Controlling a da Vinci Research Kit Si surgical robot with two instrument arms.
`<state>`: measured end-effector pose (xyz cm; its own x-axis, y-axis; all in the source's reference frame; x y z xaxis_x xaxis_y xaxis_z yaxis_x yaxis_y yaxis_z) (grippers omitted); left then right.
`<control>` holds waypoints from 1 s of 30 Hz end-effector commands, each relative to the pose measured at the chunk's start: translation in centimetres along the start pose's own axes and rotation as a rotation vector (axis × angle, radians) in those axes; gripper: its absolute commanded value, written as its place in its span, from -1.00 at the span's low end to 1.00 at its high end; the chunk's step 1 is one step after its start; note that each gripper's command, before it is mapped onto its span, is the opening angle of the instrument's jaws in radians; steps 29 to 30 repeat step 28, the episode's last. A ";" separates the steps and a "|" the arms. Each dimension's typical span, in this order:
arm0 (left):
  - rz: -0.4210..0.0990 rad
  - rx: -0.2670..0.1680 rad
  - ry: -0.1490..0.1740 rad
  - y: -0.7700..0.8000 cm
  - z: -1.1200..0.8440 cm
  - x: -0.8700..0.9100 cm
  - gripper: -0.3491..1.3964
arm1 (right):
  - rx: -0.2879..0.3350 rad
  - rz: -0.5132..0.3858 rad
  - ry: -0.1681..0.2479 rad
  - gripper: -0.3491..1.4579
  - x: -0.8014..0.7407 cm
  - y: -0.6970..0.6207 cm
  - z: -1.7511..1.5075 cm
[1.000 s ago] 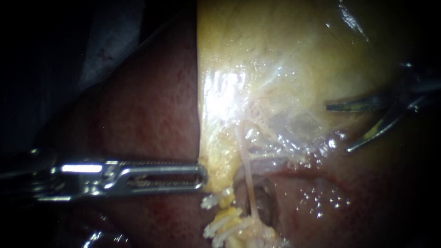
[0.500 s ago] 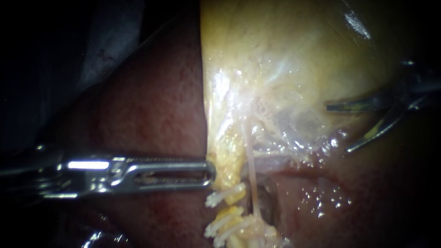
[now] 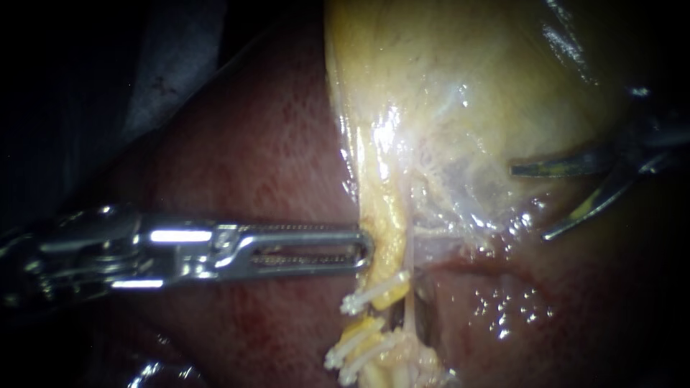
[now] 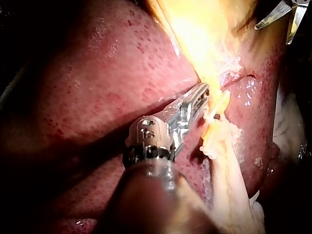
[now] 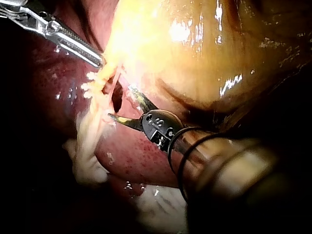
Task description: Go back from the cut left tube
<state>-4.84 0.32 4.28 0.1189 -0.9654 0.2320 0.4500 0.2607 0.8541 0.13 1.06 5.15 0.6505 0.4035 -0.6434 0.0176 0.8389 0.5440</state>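
**At the cut left tube: withdrawal nearly done**

Below the gallbladder (image 3: 460,86), against the liver (image 3: 259,158): a clear gap in the cut left tube (image 3: 392,287), with white clips (image 3: 356,302) on both stumps. Well apart from it, the right instrument (image 3: 528,202), jaws open and gripping nothing. Just beside the upper stump, the left instrument (image 3: 368,249), jaws closed on the gallbladder's yellow edge. Judged mostly complete, with perhaps a little more clearance left. No brand or label legible on tissue or clips.
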 end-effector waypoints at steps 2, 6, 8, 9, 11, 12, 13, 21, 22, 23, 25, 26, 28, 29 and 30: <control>0.002 0.011 -0.012 -0.02 0.01 -0.04 -1.00 | 0.000 0.000 0.000 0.52 0.00 0.00 0.00; 0.010 0.016 -0.021 -0.06 0.01 -0.08 -1.00 | 0.000 0.000 0.000 0.52 0.00 0.00 0.00; 0.009 0.020 -0.025 -0.07 0.00 -0.09 -1.00 | 0.000 0.000 0.000 0.52 0.00 0.00 0.00; 0.009 0.020 -0.025 -0.07 0.01 -0.09 -1.00 | 0.000 0.000 0.000 0.52 0.00 0.00 0.00; 0.008 0.022 -0.028 -0.08 0.01 -0.09 -1.00 | 0.000 0.000 0.000 0.52 0.00 0.00 0.00; 0.008 0.022 -0.028 -0.08 0.01 -0.09 -1.00 | 0.000 0.000 0.000 0.52 0.00 0.00 0.00; 0.008 0.022 -0.028 -0.09 0.01 -0.09 -1.00 | 0.000 0.000 0.000 0.52 0.00 0.00 0.00; 0.008 0.022 -0.028 -0.09 0.01 -0.09 -1.00 | 0.000 0.000 0.000 0.52 0.00 0.00 0.00; 0.008 0.022 -0.028 -0.09 0.01 -0.09 -1.00 | 0.000 0.000 0.000 0.52 0.00 0.00 0.00; 0.008 0.022 -0.028 -0.09 0.01 -0.09 -1.00 | 0.000 0.000 0.000 0.52 0.00 0.00 0.00; 0.008 0.022 -0.028 -0.09 0.01 -0.09 -1.00 | 0.000 0.000 0.000 0.52 0.00 0.00 0.00; 0.008 0.022 -0.028 -0.09 0.01 -0.09 -1.00 | 0.000 0.000 0.000 0.52 0.00 0.00 0.00; 0.008 0.022 -0.028 -0.09 0.01 -0.09 -1.00 | 0.000 0.000 0.000 0.52 0.00 0.00 0.00; 0.008 0.022 -0.028 -0.09 0.01 -0.09 -1.00 | 0.000 0.000 0.000 0.52 0.00 0.00 0.00; 0.008 0.022 -0.028 -0.09 0.01 -0.09 -1.00 | 0.000 0.000 0.000 0.52 0.00 0.00 0.00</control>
